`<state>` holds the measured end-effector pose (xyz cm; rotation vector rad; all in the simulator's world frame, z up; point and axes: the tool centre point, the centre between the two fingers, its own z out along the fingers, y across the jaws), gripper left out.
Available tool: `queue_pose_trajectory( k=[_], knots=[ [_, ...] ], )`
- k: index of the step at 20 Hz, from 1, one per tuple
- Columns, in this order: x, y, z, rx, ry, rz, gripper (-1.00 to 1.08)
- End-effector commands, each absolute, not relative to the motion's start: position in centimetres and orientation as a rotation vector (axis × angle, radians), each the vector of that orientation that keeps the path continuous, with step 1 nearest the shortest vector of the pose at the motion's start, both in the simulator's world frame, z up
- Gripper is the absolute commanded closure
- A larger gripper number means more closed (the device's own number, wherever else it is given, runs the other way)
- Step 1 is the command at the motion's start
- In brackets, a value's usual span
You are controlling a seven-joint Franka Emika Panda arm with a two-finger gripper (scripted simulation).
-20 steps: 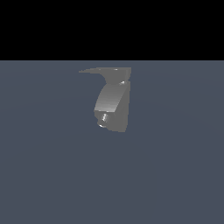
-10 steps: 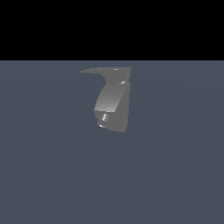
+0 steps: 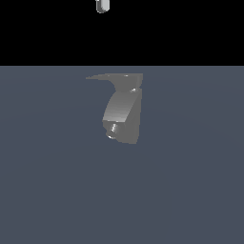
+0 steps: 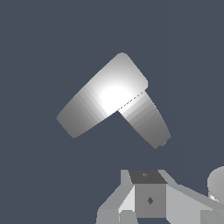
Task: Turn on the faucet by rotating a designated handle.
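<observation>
1. The bench (image 3: 190, 190) is seen as a plain blue-grey surface carrying the faucet (image 3: 123, 114) near its middle.
2. The handle (image 3: 107, 77) is laid flat across the faucet's top, its long axis pointing toward the exterior view's left.
3. The hand (image 3: 102, 5) is glimpsed high above, well apart from the handle; a descent is judged necessary. Whether its fingers are spread cannot be told.

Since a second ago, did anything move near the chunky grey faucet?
A small white rounded piece of the robot has come into sight at the top edge of the exterior view, above the chunky grey curved faucet. The faucet and its thin flat dark-grey handle stayed put, untouched.
</observation>
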<state>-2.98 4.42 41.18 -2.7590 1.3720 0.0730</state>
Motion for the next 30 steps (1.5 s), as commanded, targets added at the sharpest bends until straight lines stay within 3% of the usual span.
queue_pose_trajectory(
  k=[1,19,30],
  knots=[
    [-1.5,4.8,40.2,-2.715,1.461,0.072,1.08],
    [7.5,8.0,31.8,-2.346,2.041,0.026,1.08],
    [10.7,9.5,27.4,-2.157,2.255,-0.016,1.08]
  ],
)
